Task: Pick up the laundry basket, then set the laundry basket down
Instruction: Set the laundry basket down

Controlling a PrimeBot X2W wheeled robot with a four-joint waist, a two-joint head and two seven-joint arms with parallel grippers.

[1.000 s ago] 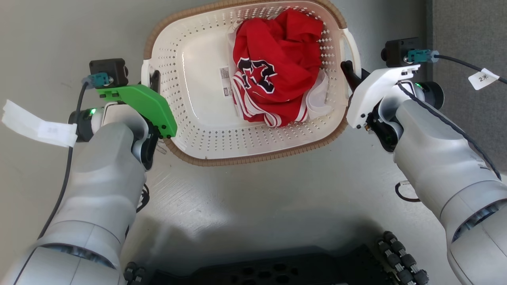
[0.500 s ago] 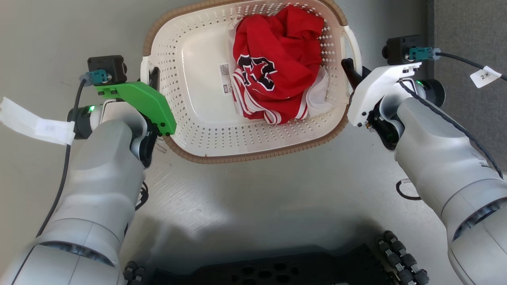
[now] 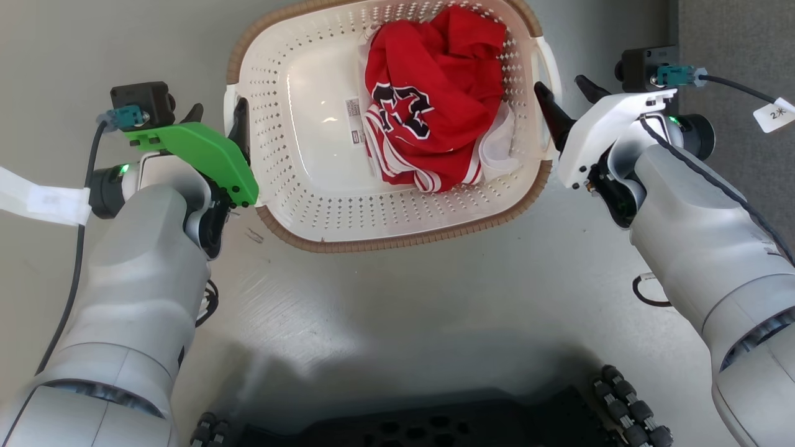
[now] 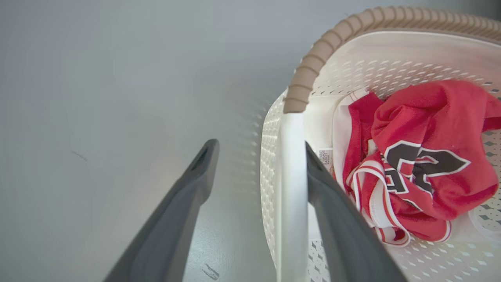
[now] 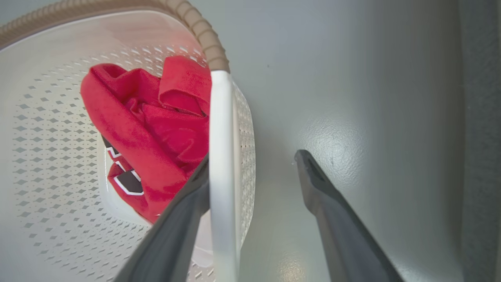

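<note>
The laundry basket (image 3: 397, 239), cream-white and perforated with a brown woven rim, stands on the grey floor and holds a crumpled red jersey (image 3: 435, 93). My left gripper (image 3: 217, 107) is open around the basket's left white handle (image 4: 291, 176): one finger is outside and the other is inside against the handle. My right gripper (image 3: 560, 84) is open around the right white handle (image 5: 221, 156) in the same way, with the inner finger close to the handle and the outer finger well apart from it. The rim (image 4: 313, 62) (image 5: 203, 35) curves away above each handle.
A darker carpet strip (image 3: 733, 37) runs along the right edge. My black wheeled base (image 3: 435, 422) lies along the bottom. A thin black cable loop (image 3: 649, 292) hangs from my right forearm.
Both grippers have opened off the basket's handles, their outer fingers swinging away from it. The basket sits slightly farther up the view.
</note>
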